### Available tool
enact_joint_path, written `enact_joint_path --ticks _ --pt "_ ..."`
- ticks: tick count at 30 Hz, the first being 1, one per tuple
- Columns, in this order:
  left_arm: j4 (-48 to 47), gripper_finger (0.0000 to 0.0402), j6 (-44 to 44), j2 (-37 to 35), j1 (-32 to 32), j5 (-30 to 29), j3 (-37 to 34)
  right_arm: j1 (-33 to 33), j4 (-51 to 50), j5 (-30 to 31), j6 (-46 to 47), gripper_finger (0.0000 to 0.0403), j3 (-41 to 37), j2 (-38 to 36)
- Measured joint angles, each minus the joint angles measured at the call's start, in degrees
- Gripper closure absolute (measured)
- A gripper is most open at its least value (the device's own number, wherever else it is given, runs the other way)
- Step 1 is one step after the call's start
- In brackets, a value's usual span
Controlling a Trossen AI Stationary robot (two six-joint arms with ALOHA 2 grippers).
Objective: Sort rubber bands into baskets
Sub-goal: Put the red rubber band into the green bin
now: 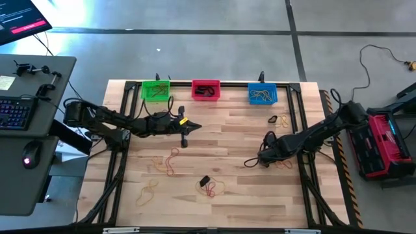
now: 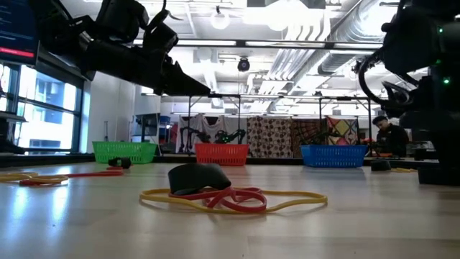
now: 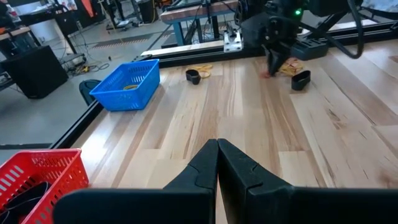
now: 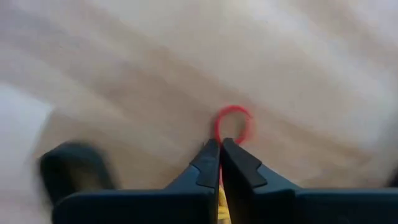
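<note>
Three baskets stand along the far edge: green (image 1: 155, 90), red (image 1: 205, 90) and blue (image 1: 262, 93). Rubber bands lie loose on the table: a black, red and yellow heap (image 1: 209, 187) (image 2: 215, 194), red and tan ones (image 1: 170, 161), a tan one (image 1: 146, 192). My left gripper (image 1: 184, 138) (image 3: 217, 149) is shut and empty above the table's middle left. My right gripper (image 1: 263, 155) (image 4: 221, 146) is low over the table's right part, shut on a red rubber band (image 4: 233, 124). My right gripper pinches the red rubber band between its two fingertips. The band's free loop (image 4: 239, 115) sticks out past the tips. A bit of yellow (image 4: 219, 198) shows farther back between the fingers. Seen from the left wrist, the fingers (image 3: 273, 59) point almost level across the table.
A black band (image 3: 300, 79) and yellow bands (image 3: 289, 65) lie beside my right gripper. Another black band (image 1: 273, 119) and a yellow one (image 1: 284, 120) lie nearer the blue basket. A desk with a keyboard (image 1: 13, 110) stands left of the table, a red case (image 1: 380, 143) right.
</note>
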Motion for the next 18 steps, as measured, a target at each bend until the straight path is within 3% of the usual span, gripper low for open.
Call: enact_joint_path --ticks 7,18 --pt "0.02 0.0401 -0.04 0.00 0.04 0.04 0.00 -0.03 -5.30 5.64 -1.69 0.0402 4.39 -0.06" --pt "-0.05 0.0401 -0.03 0.00 0.04 0.07 0.00 0.03 -5.37 12.40 -1.71 0.0403 5.28 -0.17"
